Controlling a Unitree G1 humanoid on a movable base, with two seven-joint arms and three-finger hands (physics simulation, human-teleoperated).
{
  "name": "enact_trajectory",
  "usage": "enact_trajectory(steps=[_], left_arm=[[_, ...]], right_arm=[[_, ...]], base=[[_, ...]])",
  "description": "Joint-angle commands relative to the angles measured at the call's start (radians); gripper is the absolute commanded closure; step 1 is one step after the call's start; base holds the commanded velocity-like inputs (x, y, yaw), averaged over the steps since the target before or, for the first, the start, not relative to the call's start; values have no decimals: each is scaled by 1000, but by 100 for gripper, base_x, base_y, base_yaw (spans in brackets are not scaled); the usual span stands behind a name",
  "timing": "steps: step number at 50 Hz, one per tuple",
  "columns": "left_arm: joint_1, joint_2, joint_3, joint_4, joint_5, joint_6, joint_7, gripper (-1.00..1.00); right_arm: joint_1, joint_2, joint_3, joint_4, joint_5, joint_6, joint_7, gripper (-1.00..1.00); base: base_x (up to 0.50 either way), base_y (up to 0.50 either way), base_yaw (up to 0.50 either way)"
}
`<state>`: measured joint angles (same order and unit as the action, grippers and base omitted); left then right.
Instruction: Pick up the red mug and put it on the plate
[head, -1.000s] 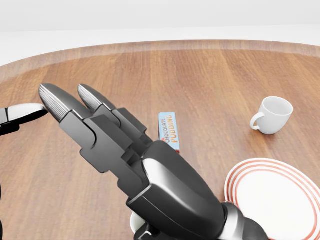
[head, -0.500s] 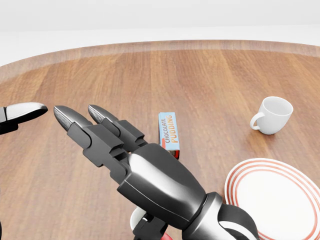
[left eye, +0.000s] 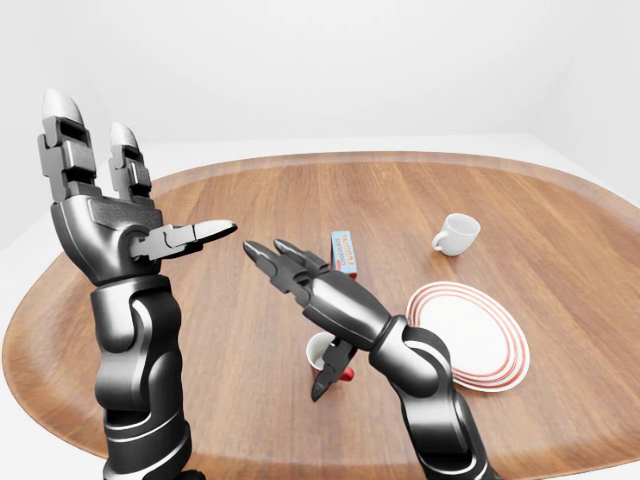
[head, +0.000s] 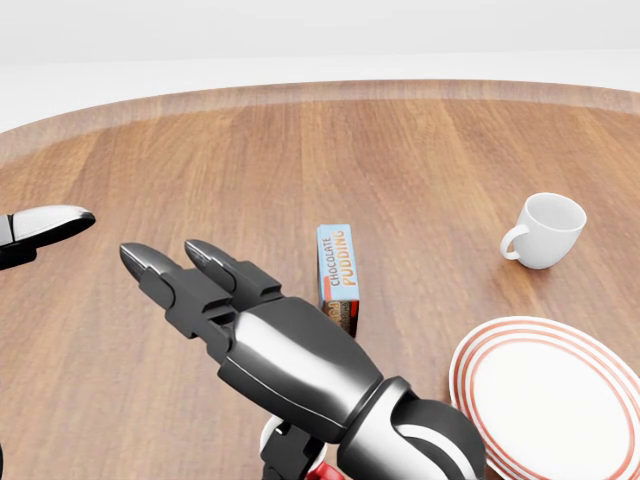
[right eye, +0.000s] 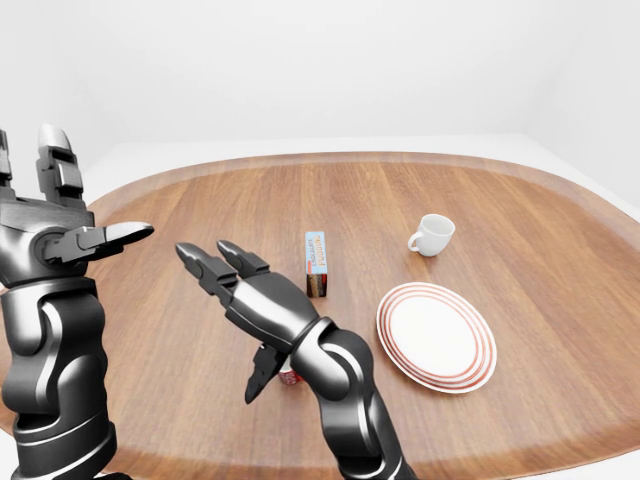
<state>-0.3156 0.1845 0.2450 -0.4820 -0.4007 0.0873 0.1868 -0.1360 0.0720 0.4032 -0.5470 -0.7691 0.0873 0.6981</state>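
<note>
- Right hand (left eye: 310, 290): released, palm down, two fingers stretched flat toward 10 o'clock, thumb hanging at 6 o'clock; forearm enters the left-eye view from bottom right.
- Red mug (left eye: 330, 357): on the wooden table (left eye: 240, 330), directly under the right palm, mostly hidden; thumb tip beside its rim, contact cannot be told.
- Left hand (left eye: 110, 215): released, raised upright at left, fingers at 12 o'clock, thumb pointing to 3 o'clock.
- Plate (left eye: 470, 335): red-ringed, at 3 o'clock from the mug, near but apart.
- Pudding box (head: 338, 263): at 12 o'clock from the mug.
- White cup (head: 545, 230): at 12 o'clock from the plate, well apart.
</note>
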Motion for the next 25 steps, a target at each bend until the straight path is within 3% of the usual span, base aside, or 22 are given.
enact_trajectory(steps=[1, 25], left_arm=[[0, 0, 0, 8, 1, 0, -1, -98], [5, -2, -1, 3, 1, 0, -3, -98]], right_arm=[[7, 22, 14, 32, -70, 0, 0, -100], [32, 31, -11, 108, -287, 0, 0, -100]], base=[[0, 0, 0], [0, 0, 0]])
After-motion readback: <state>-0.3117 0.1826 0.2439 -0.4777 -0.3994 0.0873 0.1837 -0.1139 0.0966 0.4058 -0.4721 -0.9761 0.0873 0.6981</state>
